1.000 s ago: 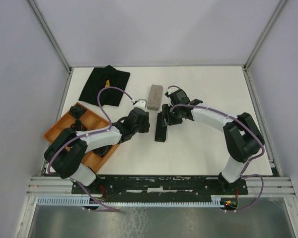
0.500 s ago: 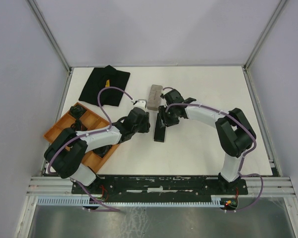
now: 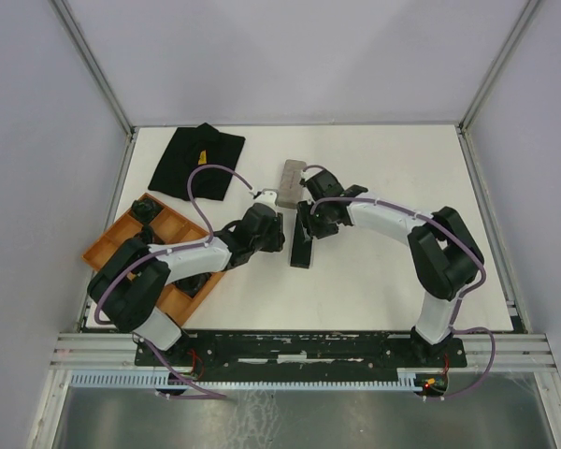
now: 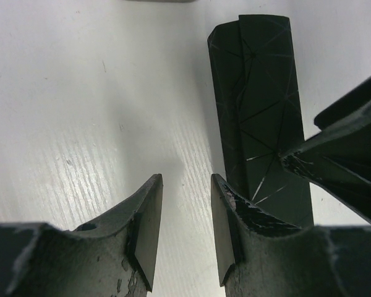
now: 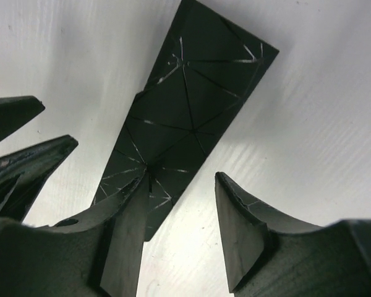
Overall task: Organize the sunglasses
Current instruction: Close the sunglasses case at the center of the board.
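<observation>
No sunglasses show clearly in any view; dark items in the orange tray (image 3: 122, 245) are too small to identify. A flat black faceted case (image 3: 302, 245) lies mid-table. My left gripper (image 3: 279, 236) hovers just left of the case (image 4: 260, 117), open (image 4: 187, 185) with only bare table between its fingers. My right gripper (image 3: 309, 223) is at the case's far end, open (image 5: 180, 179), one finger over the case (image 5: 185, 105) and the other over the table. A grey oblong case (image 3: 290, 183) lies behind both grippers.
A black cloth (image 3: 196, 161) lies at the back left. The orange tray sits at the left edge under the left arm. The right gripper's fingers (image 4: 340, 148) reach into the left wrist view, close to the left gripper.
The right gripper has barely moved and still sits over the black case's far end, jaws a touch wider. The left arm has barely moved.
</observation>
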`<state>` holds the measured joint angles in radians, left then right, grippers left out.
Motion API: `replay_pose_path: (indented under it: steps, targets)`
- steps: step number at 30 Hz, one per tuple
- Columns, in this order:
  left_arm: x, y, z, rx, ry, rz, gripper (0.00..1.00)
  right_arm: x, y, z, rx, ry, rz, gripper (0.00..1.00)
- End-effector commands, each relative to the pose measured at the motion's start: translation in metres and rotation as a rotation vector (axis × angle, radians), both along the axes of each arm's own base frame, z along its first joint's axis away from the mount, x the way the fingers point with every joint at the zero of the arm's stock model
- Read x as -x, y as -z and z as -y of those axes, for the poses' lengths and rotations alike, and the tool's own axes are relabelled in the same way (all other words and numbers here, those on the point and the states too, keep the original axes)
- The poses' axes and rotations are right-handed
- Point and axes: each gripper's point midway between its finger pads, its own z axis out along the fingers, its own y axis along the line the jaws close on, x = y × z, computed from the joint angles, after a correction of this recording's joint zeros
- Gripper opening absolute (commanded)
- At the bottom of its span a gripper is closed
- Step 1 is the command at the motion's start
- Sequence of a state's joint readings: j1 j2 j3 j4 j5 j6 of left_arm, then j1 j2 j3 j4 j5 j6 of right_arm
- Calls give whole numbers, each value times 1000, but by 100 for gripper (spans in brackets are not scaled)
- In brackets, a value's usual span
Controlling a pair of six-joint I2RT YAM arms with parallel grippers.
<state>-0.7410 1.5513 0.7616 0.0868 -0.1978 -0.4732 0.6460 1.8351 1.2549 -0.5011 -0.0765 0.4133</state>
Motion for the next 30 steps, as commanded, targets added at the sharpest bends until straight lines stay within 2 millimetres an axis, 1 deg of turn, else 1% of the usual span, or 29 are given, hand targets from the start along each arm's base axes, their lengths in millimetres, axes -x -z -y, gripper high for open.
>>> replay_pose_path:
  steps: [1, 3, 5, 10, 13, 19, 22, 26, 30]
  targets:
    - [-10, -10, 13, 69, -2, 26, 44, 0, -23, 4, -17, 3, 71, 55]
    - [-9, -9, 12, 72, -7, 27, 44, -3, -33, 1, -47, 15, 98, 56]
    - [-8, -9, 10, 72, -14, 27, 44, -5, -38, -1, -66, 22, 111, 57]
    - [-7, -12, 6, 75, -24, 39, 44, -6, -38, -3, -85, 44, 117, 59]
    - [-5, -6, 10, 75, -4, 24, 44, -6, -37, -2, -95, 79, 120, 61]
    - [-1, 12, 25, 97, 52, -29, 44, -9, -39, 25, -10, 182, 169, 61]
    - [1, 17, 32, 99, 71, -45, 44, -9, -42, 37, 12, 221, 194, 61]
    - [7, 22, 40, 95, 95, -58, 43, -8, -47, 47, 2, 252, 212, 62]
    - [12, 26, 55, 106, 125, -72, 44, -7, -47, 50, -34, 248, 193, 65]
